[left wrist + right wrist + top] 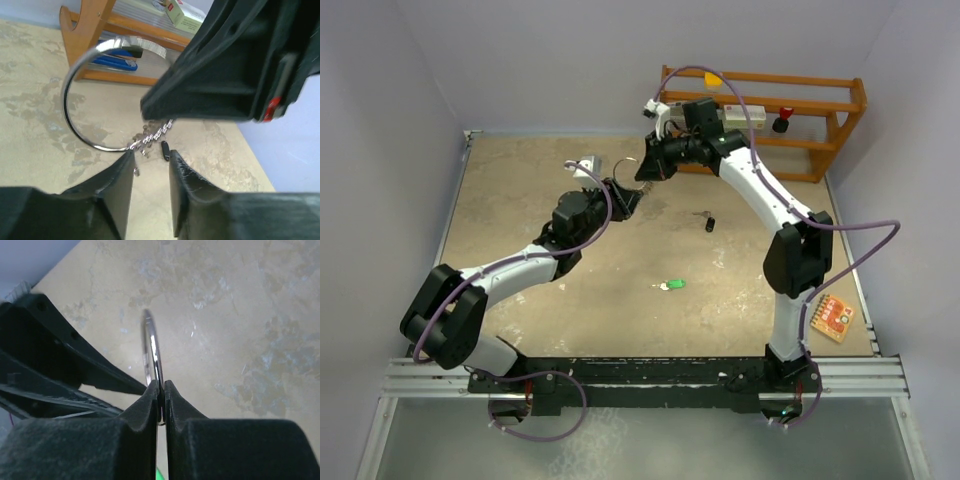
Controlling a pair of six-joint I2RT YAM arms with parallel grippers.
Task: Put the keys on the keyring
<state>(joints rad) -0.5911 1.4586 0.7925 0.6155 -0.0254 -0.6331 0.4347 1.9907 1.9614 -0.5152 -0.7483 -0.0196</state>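
Right gripper [160, 390] up close, jaws clamped tight on the keyring [154, 352], holding it edge-on in the air over the far side of the table [740, 310]. Left gripper [150, 161] sits just beneath the ring's lower rim, jaws a narrow gap apart, nothing between them. Both loose keys lie on the table: the black-headed key [709, 222] near the right arm, the green-headed key [670, 285] well apart toward the middle. Well along, I'd say. The left gripper should fetch a key while the right holds the ring steady. Behind stands a wooden rack [820, 105], close enough to crowd the right wrist. An orange card [832, 317] lies harmless at the right edge. A bunch of keys [157, 134] hangs on the ring and could snag the left fingertips.
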